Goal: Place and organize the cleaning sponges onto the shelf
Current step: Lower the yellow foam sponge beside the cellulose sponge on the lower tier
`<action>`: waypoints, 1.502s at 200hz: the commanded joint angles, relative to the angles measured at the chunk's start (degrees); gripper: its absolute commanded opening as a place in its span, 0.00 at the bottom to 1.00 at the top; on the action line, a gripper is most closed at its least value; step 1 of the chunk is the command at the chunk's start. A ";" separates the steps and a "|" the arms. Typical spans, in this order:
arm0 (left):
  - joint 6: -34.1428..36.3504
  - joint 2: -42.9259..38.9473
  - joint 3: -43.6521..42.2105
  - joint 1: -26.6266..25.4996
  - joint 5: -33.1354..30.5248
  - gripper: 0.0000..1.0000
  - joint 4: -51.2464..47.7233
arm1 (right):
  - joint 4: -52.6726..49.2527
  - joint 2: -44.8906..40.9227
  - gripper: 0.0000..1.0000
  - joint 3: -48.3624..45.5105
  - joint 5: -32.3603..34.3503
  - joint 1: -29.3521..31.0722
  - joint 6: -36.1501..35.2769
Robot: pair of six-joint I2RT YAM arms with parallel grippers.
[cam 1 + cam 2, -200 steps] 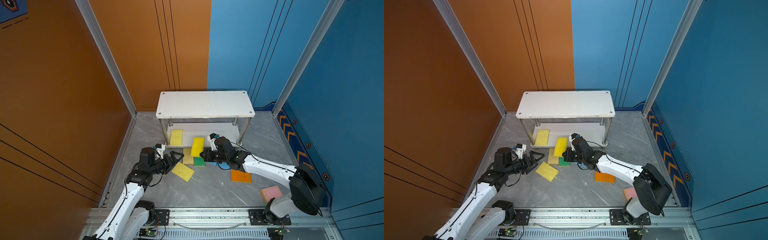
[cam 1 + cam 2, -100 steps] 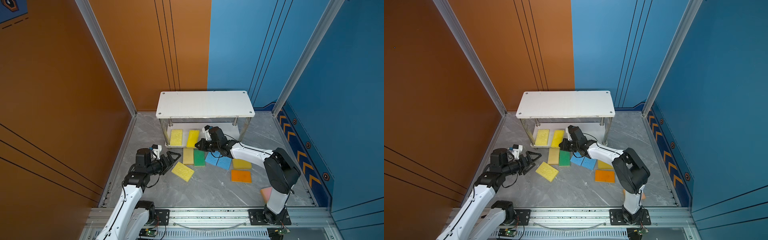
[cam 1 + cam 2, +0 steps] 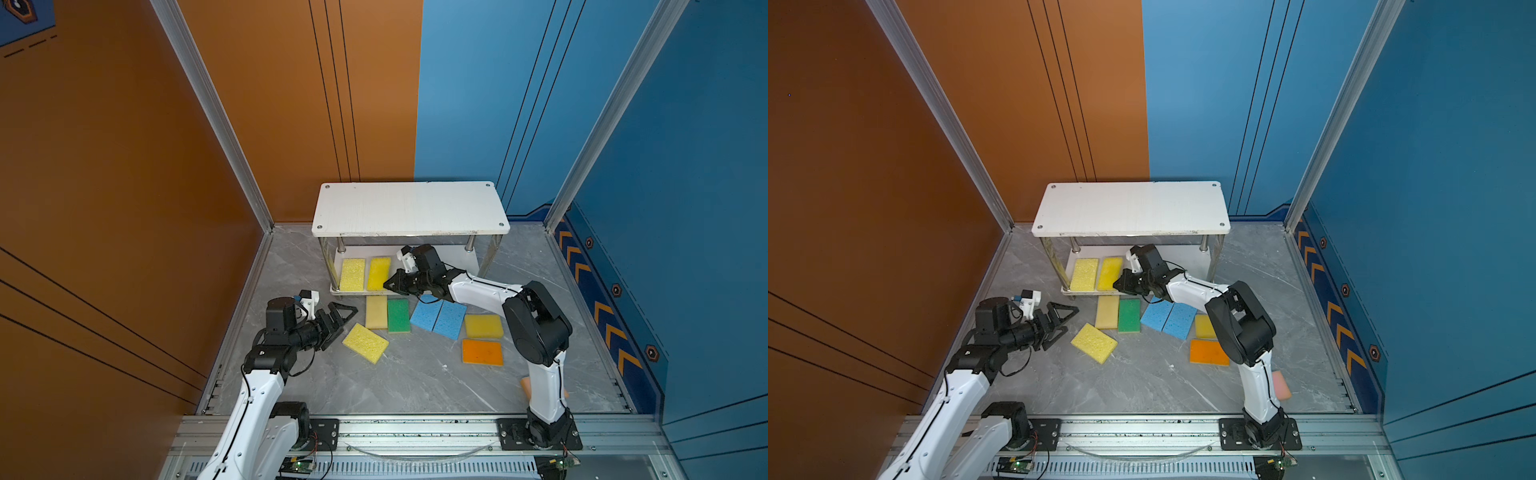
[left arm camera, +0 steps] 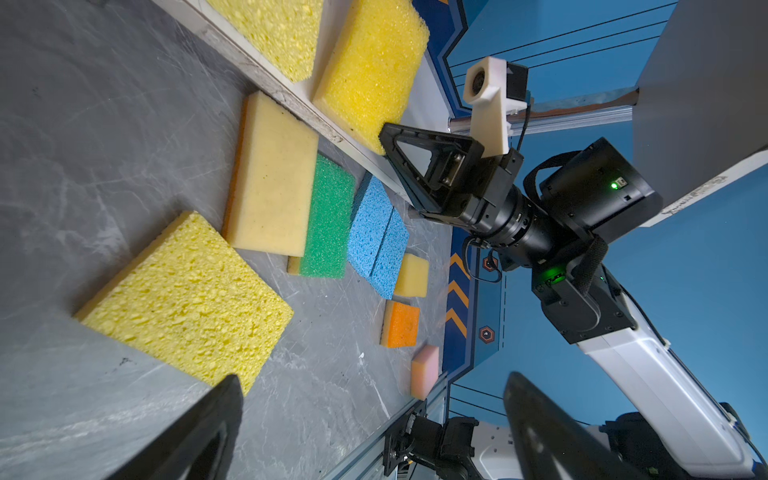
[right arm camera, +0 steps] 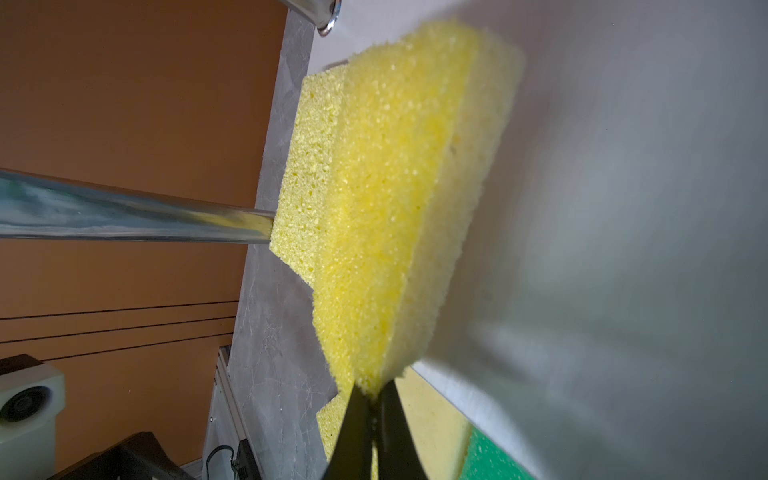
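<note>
Yellow sponge (image 3: 378, 272) on shelf (image 3: 409, 208) lower board, long axis front-to-back. My R gripper (image 3: 390, 285) clenched on its near edge; L gripper (image 3: 345, 322) wide open, empty.

Both top views are bright, even and sharp, lit from overhead; the shelf (image 3: 409, 208) throws a soft shadow beneath its top board, and the wall lines splay outward toward the frame edges. The left wrist view is crisp, with a pale sheen on the counter (image 4: 83, 124) and the left hand (image 4: 372, 378) dark and soft at the near edge. The right wrist view is dimmer and blurred close up: the yellow sponge (image 5: 395, 199) is soft, and the metal post (image 5: 124, 220) is streaked with glare.
</note>
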 commanded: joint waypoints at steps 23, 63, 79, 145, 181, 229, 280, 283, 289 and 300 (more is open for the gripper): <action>1.20 -0.96 -0.59 1.13 2.30 0.98 -1.26 | -2.76 1.66 0.00 3.82 -3.03 -0.71 -1.37; 1.38 -1.11 -0.83 1.92 2.76 0.98 -1.63 | -3.81 4.37 0.08 5.13 -3.69 -1.26 -1.49; 1.38 -0.98 -0.92 2.09 2.84 0.98 -1.61 | -4.19 4.49 0.16 5.12 -3.71 -1.50 -1.65; 1.55 -0.68 -1.09 2.43 2.97 0.98 -1.58 | -4.87 3.22 0.43 3.72 -2.65 -2.21 -2.37; 1.46 -0.85 -1.20 2.41 3.00 0.98 -1.57 | -4.79 3.16 0.48 4.09 -0.96 -3.08 -2.29; 1.46 -1.29 -1.54 2.48 2.92 0.98 -1.81 | -3.46 5.40 0.51 6.39 1.37 -3.30 -1.20; 1.38 -1.86 -1.44 2.54 3.02 0.98 -2.37 | -2.50 9.07 0.51 10.68 2.23 -3.05 -0.45; 1.38 -1.90 -1.45 2.54 3.01 0.98 -2.38 | -2.50 9.30 0.51 11.06 2.29 -3.01 -0.47; 1.38 -2.11 -1.51 2.54 2.92 0.98 -2.48 | -2.50 9.77 0.51 11.52 2.22 -2.85 -0.39; 1.21 -2.41 -1.66 2.54 2.83 0.98 -2.44 | -2.49 10.56 0.51 12.62 1.98 -2.62 -0.27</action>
